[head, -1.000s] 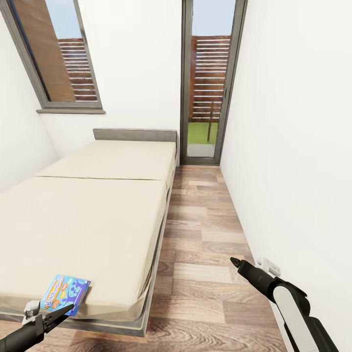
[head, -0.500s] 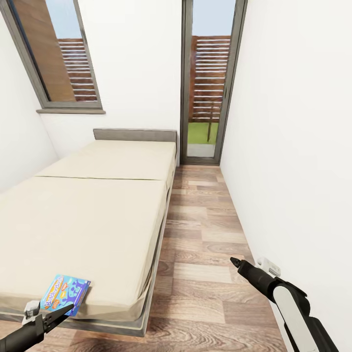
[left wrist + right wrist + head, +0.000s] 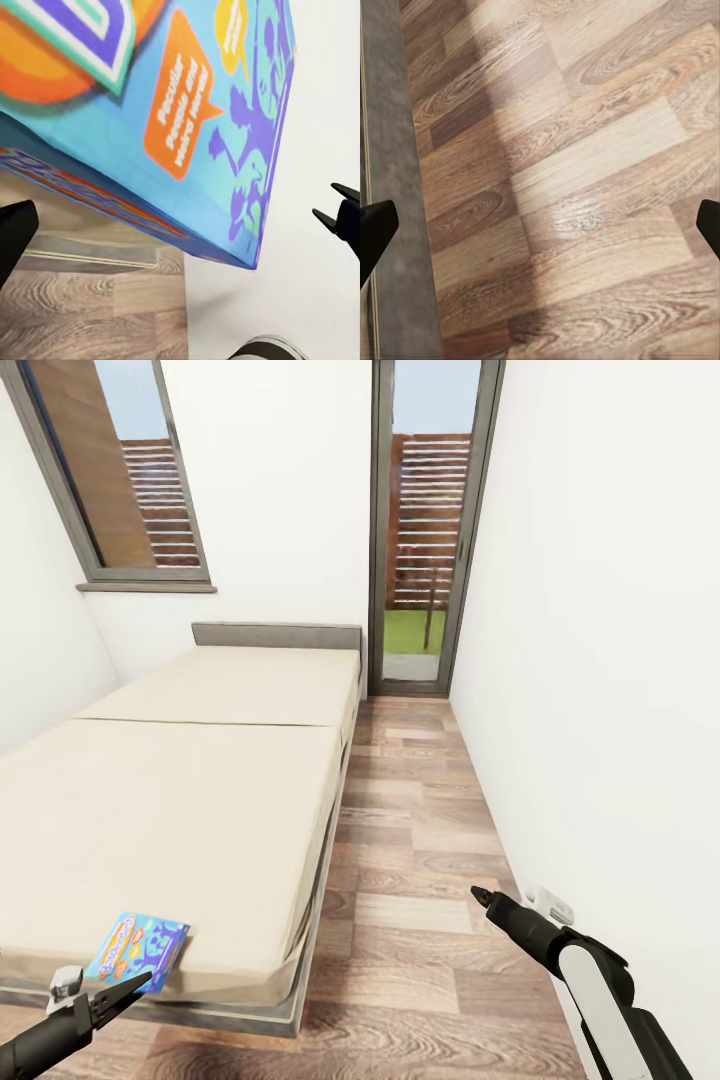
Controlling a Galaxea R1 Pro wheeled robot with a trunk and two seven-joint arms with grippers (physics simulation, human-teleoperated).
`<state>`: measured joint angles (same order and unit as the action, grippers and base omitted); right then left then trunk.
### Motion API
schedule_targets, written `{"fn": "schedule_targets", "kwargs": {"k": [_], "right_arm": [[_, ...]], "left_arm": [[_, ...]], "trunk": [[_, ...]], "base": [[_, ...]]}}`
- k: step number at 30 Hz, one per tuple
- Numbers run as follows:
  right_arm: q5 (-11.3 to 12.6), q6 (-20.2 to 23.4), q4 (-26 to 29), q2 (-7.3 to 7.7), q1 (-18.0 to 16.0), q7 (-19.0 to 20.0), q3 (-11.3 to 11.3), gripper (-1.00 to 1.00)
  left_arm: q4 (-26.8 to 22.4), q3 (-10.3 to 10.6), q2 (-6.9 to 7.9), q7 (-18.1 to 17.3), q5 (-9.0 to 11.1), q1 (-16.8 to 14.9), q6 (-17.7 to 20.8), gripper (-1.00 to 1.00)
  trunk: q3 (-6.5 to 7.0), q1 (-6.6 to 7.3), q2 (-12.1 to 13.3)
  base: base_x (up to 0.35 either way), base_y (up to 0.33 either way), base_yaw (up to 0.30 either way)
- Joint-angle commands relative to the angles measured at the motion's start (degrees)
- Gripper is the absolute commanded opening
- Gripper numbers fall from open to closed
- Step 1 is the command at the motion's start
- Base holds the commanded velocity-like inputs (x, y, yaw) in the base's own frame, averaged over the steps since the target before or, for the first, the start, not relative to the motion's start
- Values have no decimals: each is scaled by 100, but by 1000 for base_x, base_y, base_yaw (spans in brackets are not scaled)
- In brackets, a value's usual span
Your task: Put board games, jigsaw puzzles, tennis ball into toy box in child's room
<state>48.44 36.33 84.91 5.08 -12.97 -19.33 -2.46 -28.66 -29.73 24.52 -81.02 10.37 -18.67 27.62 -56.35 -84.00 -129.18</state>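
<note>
A narrow bedroom in a home: a low bed with a plain cream mattress and grey headboard fills the left, wood plank floor runs along the right, white walls, a window far left and a glazed door onto a fenced garden.

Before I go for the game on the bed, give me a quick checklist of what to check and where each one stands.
1. Game lies flat at the near corner of the bed: ok.
2. Left tool is lined up with the game: ok, its tip points at the box's near edge.
3. Left tool is open: ok, its fingers stand wide apart in the wrist view.
4. Game's edge sits between those fingers: cannot tell, depth is unclear.
5. Right tool is free: ok, it is open and holds nothing over the floor.
</note>
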Motion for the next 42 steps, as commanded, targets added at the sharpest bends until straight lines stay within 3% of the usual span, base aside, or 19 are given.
{"fn": "schedule_targets", "kwargs": {"k": [1,42], "right_arm": [[60,15,8,1,-3,-53,0,100],[60,15,8,1,-3,-52,0,100]], "left_arm": [[1,-7,0,-20,0,-3,60,100],[1,-6,-6,-20,0,-4,59,100]], "trunk": [[-5,1,-2],[-5,1,-2]], "base": [[-34,0,0],[-3,25,0]]}}
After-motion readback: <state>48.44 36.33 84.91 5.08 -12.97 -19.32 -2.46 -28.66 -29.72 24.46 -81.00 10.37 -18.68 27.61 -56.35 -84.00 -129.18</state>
